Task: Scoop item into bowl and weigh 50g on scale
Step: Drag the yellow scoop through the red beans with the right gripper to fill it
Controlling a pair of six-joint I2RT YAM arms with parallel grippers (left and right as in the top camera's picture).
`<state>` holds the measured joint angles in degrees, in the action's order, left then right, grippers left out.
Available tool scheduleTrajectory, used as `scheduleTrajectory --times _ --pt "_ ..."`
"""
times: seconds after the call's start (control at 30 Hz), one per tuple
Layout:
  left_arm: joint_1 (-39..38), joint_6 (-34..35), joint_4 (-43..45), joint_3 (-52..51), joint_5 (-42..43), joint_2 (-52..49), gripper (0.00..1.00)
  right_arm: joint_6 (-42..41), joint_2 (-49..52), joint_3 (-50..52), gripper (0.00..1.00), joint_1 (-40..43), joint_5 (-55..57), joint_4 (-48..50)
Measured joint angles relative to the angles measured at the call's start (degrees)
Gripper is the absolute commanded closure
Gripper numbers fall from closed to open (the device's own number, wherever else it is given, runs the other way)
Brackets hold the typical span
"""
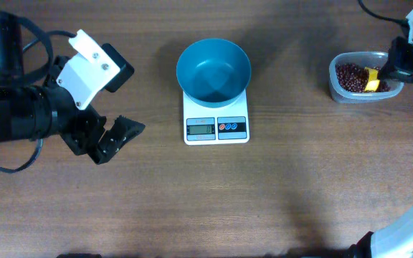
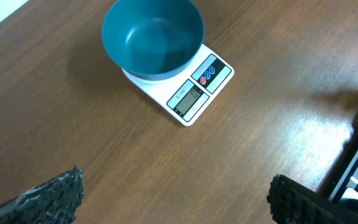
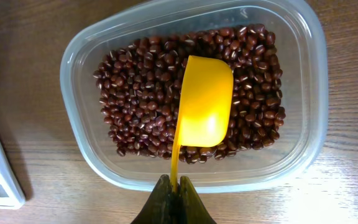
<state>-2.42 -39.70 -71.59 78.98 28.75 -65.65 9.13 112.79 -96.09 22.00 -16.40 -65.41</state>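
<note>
Blue bowl on white scale, desk centre; beans in clear tub, well right — right gripper clamps yellow scoop handle over them; left gripper spread wide, left of scale.

One scale on the table, with a single grey display. One blue bowl, set on top of the scale. One clear tub, well off to the right of the scale. Beans in that tub: far too many to count, dozens upon dozens. One yellow scoop among them. Two pincers: the left pincer left of the scale, the right pincer far to its right, over the tub.
</note>
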Motion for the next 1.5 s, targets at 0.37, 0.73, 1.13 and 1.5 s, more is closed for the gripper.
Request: scheduleTrajectory --times 0.37,0.73,1.13,1.5 --pt "0.0 0.0 0.0 0.0 0.0 0.0 0.01 -0.4 2.7 0.7 0.96 0.9 -8.3 -0.8" --pt "0.0 0.0 0.0 0.0 0.0 0.0 0.01 -1.7 4.0 1.5 0.96 7.4 -13.2 -3.7" --pt "0.0 0.0 0.0 0.0 0.0 0.0 0.01 -3.2 6.4 1.5 0.96 8.0 -18.8 -4.2" --pt "0.0 0.0 0.0 0.0 0.0 0.0 0.01 -3.8 8.0 1.5 0.96 9.7 -21.7 -5.5"
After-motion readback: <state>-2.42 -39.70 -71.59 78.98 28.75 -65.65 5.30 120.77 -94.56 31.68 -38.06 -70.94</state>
